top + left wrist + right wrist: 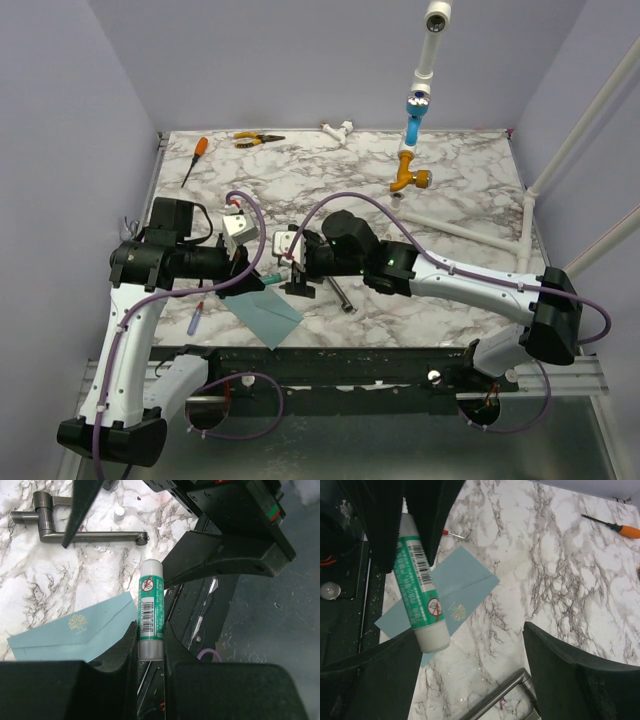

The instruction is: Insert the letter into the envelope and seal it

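1. The left gripper [150, 635] is closed tight on a green-and-white plastic glue stick [151, 605], gripping its translucent end.
2. The right gripper [472, 645] has its jaws wide and holds nothing.
3. The stick's long axis points from the left gripper toward the right one. Its white free end sits at the mouth of the wide jaws, just beside one finger and not centred. I judge that closing on this end needs a small sideways correction first.
4. The flat teal paper envelope [465, 580] lies on the white marble table [560, 555], under the stick and nearer to the left arm.
5. The tan letter is seen in no view; maybe it is inside.
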Controlling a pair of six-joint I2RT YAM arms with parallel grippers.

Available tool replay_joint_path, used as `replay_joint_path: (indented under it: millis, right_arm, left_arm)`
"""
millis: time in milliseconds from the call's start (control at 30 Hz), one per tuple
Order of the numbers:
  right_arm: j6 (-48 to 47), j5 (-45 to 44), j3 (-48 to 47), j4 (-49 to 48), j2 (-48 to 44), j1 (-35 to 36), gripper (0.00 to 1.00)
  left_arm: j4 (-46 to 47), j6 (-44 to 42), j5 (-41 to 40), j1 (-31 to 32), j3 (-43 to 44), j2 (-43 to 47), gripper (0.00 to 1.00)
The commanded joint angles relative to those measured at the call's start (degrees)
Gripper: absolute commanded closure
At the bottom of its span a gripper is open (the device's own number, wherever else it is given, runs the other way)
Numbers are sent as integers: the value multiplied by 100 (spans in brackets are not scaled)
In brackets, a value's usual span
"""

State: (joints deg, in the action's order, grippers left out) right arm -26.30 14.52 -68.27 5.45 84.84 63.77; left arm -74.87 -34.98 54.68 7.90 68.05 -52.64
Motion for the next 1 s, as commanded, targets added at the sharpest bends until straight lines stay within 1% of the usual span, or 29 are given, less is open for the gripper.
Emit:
replay_joint_path:
  millis: [0, 67, 167, 200, 267, 300, 400, 467, 533, 600, 667, 700, 733, 767, 800, 833, 867, 933, 967]
  right_arm:
    - [-55, 596, -230, 185, 46, -1, 21]
    - [17, 722, -226, 156, 49, -3, 26]
    - [77, 926, -314, 217, 84, -4, 29]
    - [73, 930, -335, 228, 86, -5, 33]
    - [42, 882, -353, 260, 107, 0, 44]
    - [37, 888, -376, 305, 128, -5, 46]
    - [51, 1010, -497, 501, 244, -4, 48]
    - [121, 1066, -546, 559, 307, 0, 55]
    - [158, 1095, -556, 588, 329, -5, 66]
    - [193, 1097, -541, 580, 315, 3, 84]
    - [259, 1048, -497, 563, 265, -4, 99]
    - [295, 991, -438, 525, 217, -4, 99]
    - [308, 860, -381, 479, 154, -4, 99]
    - [335, 713, -274, 385, 105, -4, 99]
    - [340, 514, -186, 316, 42, -5, 99]
    - [299, 362, -106, 281, 2, 2, 99]
    - [274, 206, -84, 323, -20, -3, 99]
    - [197, 161, -118, 454, -41, -1, 99]
    - [179, 174, -99, 445, -83, -4, 100]
  left_arm:
    - [46, -8, 92, 27, 6, 32, 100]
    - [86, 31, 76, 27, 6, -12, 100]
    - [156, 133, 35, 53, 27, -81, 100]
    - [197, 186, -17, 68, 21, -111, 100]
    - [277, 275, -79, 93, -1, -147, 100]
    - [311, 310, -94, 98, -7, -157, 100]
    - [383, 367, -96, 140, 4, -158, 100]
    - [424, 412, -138, 174, 13, -164, 100]
    - [435, 422, -153, 194, 15, -184, 100]
    - [444, 425, -143, 203, 7, -193, 100]
    - [447, 425, -163, 203, 6, -182, 100]
    - [479, 481, -226, 203, 14, -184, 100]
    - [517, 565, -377, 207, 42, -185, 91]
    - [529, 657, -544, 203, 109, -193, 77]
    - [491, 693, -720, 203, 191, -226, 66]
    - [424, 708, -847, 195, 322, -258, 49]
    - [312, 723, -897, 190, 445, -309, 39]
    - [171, 837, -829, 179, 661, -413, 33]
    - [100, 891, -722, 171, 737, -457, 33]
